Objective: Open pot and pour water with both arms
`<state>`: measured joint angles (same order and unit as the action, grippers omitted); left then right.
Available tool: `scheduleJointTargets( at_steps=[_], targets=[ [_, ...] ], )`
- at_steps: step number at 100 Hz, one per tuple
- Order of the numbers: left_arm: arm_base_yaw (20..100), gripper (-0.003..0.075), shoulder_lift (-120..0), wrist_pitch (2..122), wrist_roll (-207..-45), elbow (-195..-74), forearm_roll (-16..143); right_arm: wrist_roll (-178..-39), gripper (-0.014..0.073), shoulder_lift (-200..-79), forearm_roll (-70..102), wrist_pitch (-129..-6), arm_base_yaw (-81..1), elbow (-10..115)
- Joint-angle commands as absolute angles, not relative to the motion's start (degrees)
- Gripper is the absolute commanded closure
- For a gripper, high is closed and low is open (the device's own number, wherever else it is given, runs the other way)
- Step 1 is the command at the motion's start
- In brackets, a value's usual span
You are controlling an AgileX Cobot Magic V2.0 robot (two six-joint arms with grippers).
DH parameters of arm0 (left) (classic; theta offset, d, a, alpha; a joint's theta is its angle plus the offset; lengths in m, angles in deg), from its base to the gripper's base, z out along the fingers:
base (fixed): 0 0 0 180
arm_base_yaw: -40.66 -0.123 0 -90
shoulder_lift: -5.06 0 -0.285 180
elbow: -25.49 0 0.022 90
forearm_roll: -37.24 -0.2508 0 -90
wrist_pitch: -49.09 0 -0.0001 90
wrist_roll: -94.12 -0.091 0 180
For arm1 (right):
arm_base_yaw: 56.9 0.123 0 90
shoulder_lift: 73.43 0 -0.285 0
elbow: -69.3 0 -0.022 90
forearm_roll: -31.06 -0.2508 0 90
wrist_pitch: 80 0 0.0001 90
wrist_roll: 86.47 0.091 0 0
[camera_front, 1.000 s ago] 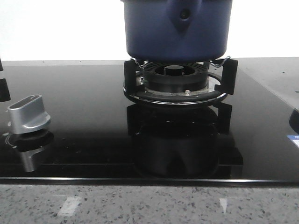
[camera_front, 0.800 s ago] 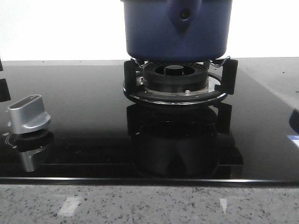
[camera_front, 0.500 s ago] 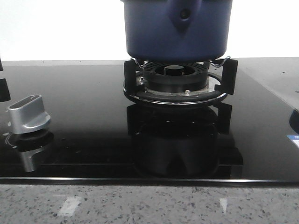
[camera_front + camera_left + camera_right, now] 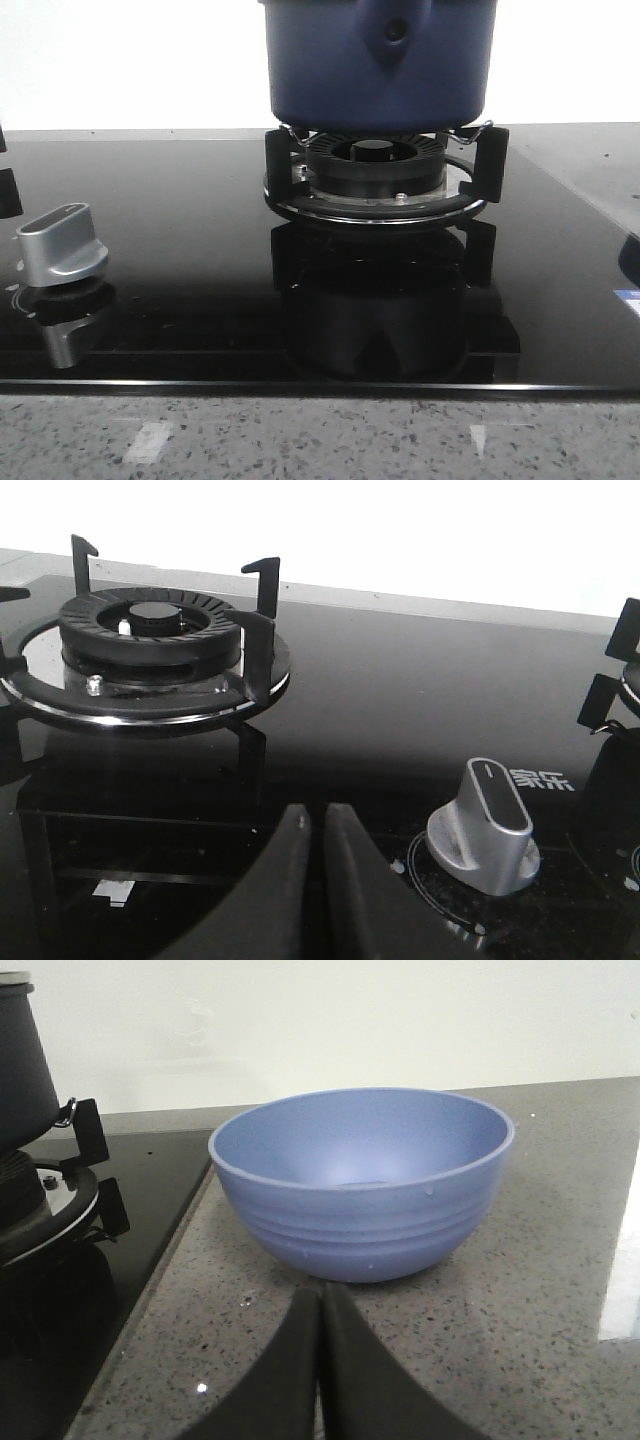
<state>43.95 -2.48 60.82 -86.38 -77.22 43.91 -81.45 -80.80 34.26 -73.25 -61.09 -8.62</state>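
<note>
Left end effector (image 4: 318,830) is showing its fingers pressed together with nothing between them, hanging over the glass hob (image 4: 400,710) near a silver knob (image 4: 484,828) and an uncovered burner (image 4: 150,640). Right end effector (image 4: 320,1310) is likewise closed and empty, sitting just before a blue bowl (image 4: 362,1182) on the speckled worktop (image 4: 520,1310). Nothing is differing from the frames of the past second in the front view. The pot (image 4: 378,62) is resting on the burner grate (image 4: 380,175), its top cut off by the frame. Bare glass is lying all around that grate, as far as the hob's front edge.
</note>
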Motion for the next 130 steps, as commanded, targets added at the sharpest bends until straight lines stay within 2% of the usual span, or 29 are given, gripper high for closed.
scheduleJointTargets(
  at_steps=[1, 37, 62, 78, 94, 108, 130],
  targets=[
    [44.08, 0.0741, -0.89, 55.82, -85.88, -75.45, 44.36, -81.55, 0.0650, -79.80, 34.87, -78.29, -61.33, -10.08],
    [44.08, 0.0741, -0.89, 52.48, -85.88, -75.45, 44.36, -81.55, 0.0650, -79.80, 34.76, -83.71, -61.33, -10.08],
    [44.08, 0.0741, -0.89, 51.13, -85.88, -75.45, 45.01, -81.55, 0.0650, -79.80, 27.42, -83.83, -61.33, -10.08],
    [44.08, 0.0741, -0.89, 50.89, -85.88, -75.45, 54.67, -81.55, 0.0650, -79.80, 20.58, -83.93, -61.33, -10.08],
    [44.08, 0.0741, -0.89, 48.17, -85.88, -75.45, 71.12, -81.46, 0.0650, -79.80, 3.97, -83.62, -61.33, -9.97],
    [44.08, 0.0741, -0.89, 46.60, -85.88, -76.43, 79.53, -81.46, 0.0649, -79.80, 0.29, -78.59, -61.33, -7.97],
    [44.08, 0.0741, -3.28, 51.52, -85.88, -85.91, 75.10, -84.82, 0.0648, -82.24, 6.73, -65.43, -61.33, 2.67]
  ],
)
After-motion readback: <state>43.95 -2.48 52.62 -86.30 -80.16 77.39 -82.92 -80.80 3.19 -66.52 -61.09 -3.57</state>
